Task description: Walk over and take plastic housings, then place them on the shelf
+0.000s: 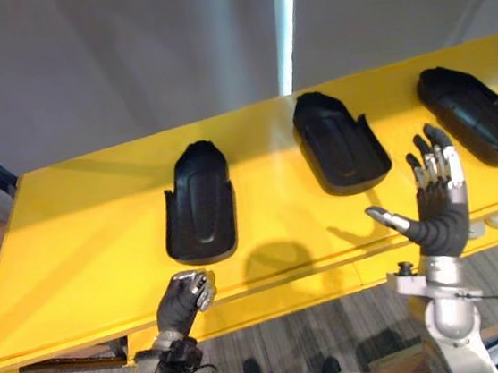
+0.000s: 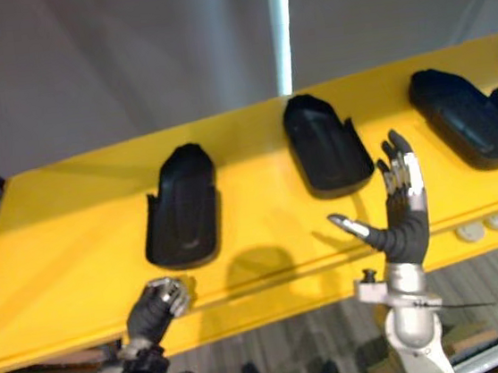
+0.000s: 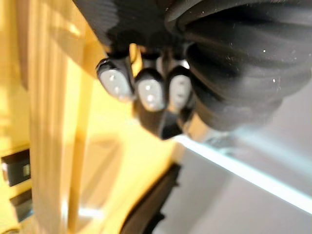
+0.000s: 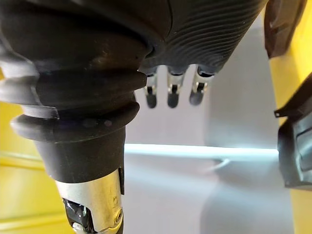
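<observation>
Right hand (image 1: 440, 219) splayed, empty, near the middle housing (image 1: 341, 144); left hand (image 1: 183, 304) an empty fist, fingertips (image 3: 150, 93) curled in wrist view.

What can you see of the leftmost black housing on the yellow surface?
The leftmost housing is a matte black, plastic-looking shell, rounded at its far end, hollow side up, with a raised rim and a long recess down the middle. It lies flat on the yellow surface, apart from the next housing. The curled left hand sits near it, not touching.
</observation>
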Motion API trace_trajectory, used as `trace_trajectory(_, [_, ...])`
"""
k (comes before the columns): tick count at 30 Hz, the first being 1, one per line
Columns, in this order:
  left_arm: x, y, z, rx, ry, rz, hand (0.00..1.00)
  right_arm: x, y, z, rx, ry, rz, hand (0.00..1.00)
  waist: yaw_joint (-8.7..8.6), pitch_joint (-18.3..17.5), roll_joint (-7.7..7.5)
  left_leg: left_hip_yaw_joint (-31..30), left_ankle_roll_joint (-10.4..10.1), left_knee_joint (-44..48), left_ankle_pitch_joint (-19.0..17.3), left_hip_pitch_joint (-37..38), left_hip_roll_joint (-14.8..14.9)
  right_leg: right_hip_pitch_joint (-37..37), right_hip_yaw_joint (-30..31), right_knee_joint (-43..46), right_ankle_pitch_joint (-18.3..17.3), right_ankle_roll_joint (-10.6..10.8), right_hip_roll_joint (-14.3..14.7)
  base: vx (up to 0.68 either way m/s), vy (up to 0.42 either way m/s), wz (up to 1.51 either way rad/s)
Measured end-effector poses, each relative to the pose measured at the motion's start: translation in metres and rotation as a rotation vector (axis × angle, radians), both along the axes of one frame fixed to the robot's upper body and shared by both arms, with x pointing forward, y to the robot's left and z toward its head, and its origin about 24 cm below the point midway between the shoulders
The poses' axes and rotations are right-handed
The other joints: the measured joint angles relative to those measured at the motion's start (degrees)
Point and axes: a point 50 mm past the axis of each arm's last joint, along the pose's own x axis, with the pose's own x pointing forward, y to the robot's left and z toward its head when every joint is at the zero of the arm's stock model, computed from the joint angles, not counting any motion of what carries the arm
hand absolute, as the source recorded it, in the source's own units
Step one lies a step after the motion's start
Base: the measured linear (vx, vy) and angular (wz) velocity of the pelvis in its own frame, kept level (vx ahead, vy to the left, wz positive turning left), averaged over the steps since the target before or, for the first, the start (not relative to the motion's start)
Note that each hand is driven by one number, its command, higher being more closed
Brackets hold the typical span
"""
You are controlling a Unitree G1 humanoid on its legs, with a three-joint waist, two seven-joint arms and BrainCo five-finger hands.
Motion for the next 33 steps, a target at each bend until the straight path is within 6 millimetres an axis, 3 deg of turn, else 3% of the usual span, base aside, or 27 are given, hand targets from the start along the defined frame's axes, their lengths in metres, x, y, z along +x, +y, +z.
trace_trajectory(9, [0.02,-0.013,0.001,-0.007,-0.03,0.004,1.0,0.005,-0.001,-0.005,-0.004,0.022,-0.003,0.0,-0.6,0.0,0.03,0.2,0.0,0.1,0.0,0.8,0.1,-0.1,0.4,1.0,-0.5,-0.1,0.0,0.0,-0.001,-0.02])
trace_trajectory(33, [0.07,-0.005,-0.008,0.115,-0.007,0.175,1.0,0.015,0.002,-0.003,-0.034,0.013,0.039,0.0,-2.17,0.0,0.03,2.9,0.1,1.1,-0.3,1.7,0.4,-0.9,3.2,2.3,-0.5,0.0,0.0,-0.01,0.003,-0.06])
